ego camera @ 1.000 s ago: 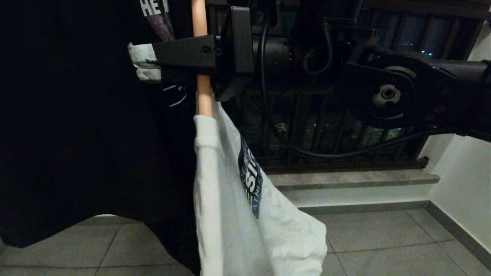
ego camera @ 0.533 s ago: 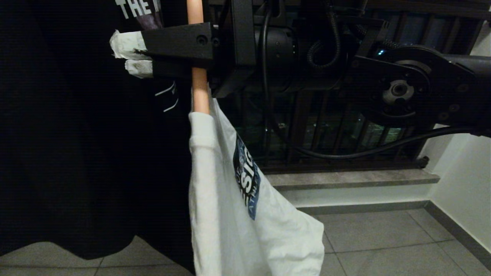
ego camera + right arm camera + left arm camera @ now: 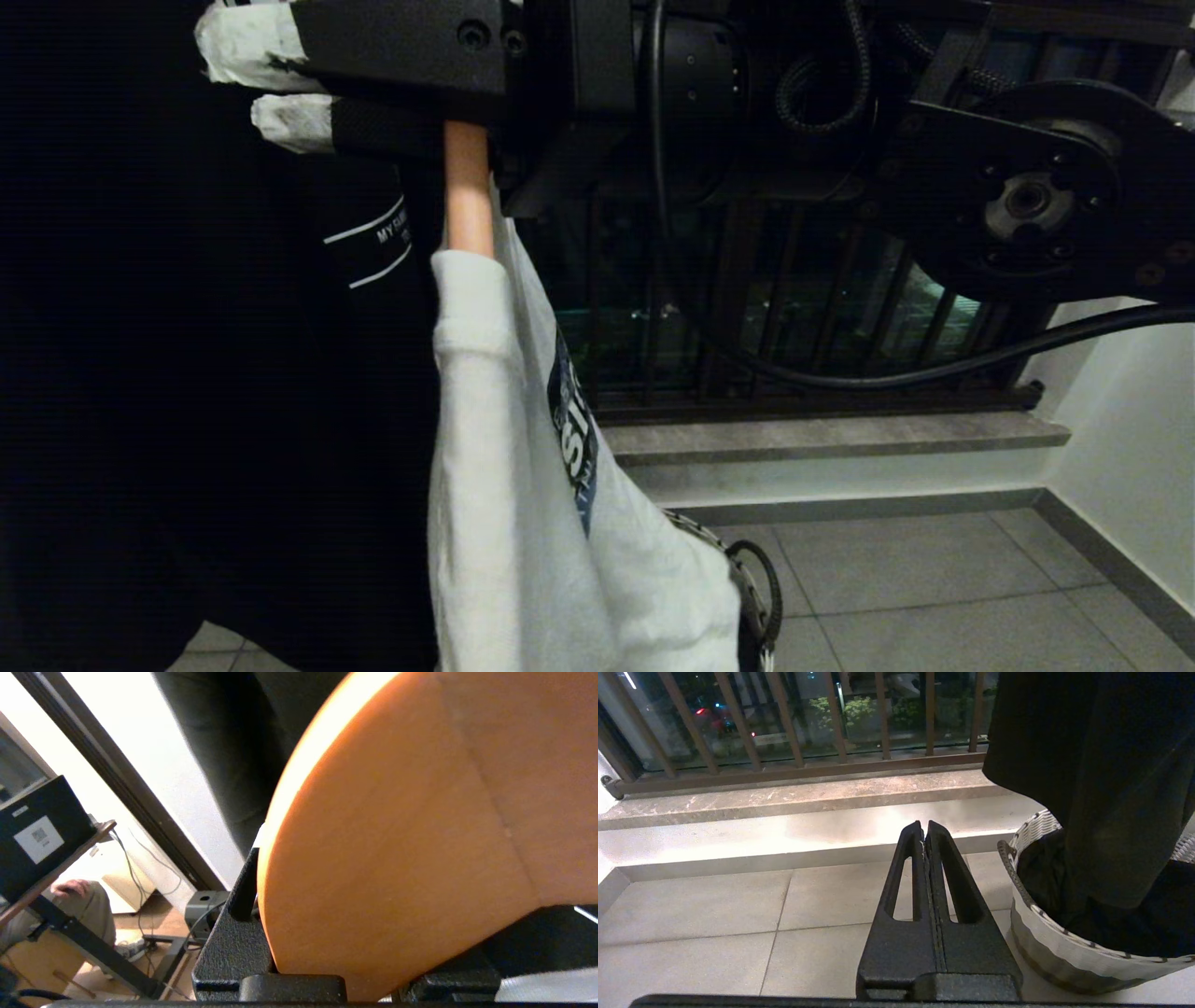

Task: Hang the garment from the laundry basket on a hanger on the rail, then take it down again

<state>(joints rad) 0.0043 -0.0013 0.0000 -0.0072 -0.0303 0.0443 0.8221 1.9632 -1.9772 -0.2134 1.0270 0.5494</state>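
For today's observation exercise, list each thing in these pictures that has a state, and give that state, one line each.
Right claw: shut on the hanger.
Pale orange wooden hanger: gripped, carrying the T-shirt.
White T-shirt with blue print: draped on the hanger, hanging down.
Left claw: shut, empty, above the floor.
Small round laundry basket with whitish rim: upright on the floor, dark cloth inside.

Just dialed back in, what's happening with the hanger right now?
The right tool is clamped on the wooden hanger, held high near the top of the head view, with the white shirt draped on it. A black garment hangs just beside it. The basket sits on the floor below. The left tool is shut and empty, parked low near the basket.
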